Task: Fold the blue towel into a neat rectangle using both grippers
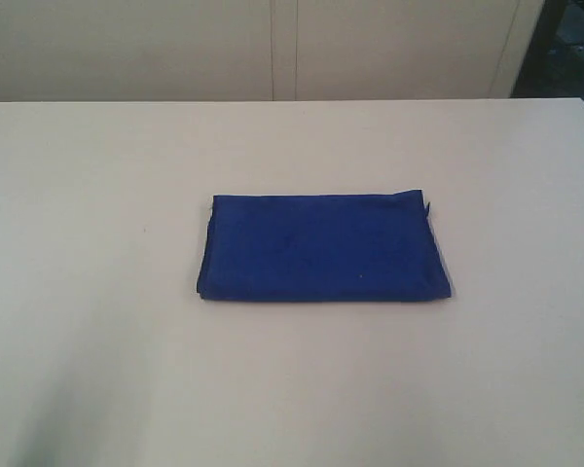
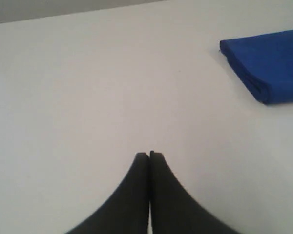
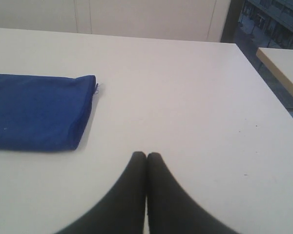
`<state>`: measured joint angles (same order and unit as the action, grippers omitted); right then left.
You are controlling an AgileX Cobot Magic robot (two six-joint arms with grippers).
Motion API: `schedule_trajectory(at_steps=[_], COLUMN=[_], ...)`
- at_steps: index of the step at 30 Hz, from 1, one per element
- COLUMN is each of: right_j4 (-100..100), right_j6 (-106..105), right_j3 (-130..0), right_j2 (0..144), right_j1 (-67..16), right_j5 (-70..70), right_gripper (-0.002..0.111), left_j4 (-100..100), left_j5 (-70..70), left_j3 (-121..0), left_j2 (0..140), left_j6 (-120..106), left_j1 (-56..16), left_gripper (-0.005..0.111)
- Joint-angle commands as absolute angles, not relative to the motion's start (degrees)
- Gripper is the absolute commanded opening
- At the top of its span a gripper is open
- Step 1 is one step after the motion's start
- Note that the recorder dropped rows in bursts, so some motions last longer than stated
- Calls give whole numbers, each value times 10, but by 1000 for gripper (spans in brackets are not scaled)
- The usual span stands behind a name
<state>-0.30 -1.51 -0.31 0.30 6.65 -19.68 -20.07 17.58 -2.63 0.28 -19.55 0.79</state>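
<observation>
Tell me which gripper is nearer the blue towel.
Right, it seems. The right gripper sits shut beside one end of the blue towel; the left gripper, also shut, is farther off a corner. Neither touches it.

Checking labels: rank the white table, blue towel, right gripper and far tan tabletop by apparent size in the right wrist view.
1. white table
2. blue towel and right gripper, about alike; the gripper sits nearest the camera
3. tan tabletop
</observation>
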Motion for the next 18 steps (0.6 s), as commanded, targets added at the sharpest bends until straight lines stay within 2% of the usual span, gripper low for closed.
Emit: schedule_trajectory(at_steps=[1, 7, 18], right_j4=[-9, -9, -9], right_j6=[-13, -13, -13], right_j3=[0, 0, 0], right_j2=[0, 0, 0], right_j1=[69, 69, 69], right_j5=[-196, -196, -196], right_gripper=[0, 0, 0], left_j4=[-205, -205, -205], left_j5=[175, 171, 172], left_j3=[0, 0, 0], left_j2=[0, 0, 0], left_j6=[-195, -195, -193], left_j1=[-2, -37, -42], left_gripper=[0, 0, 0])
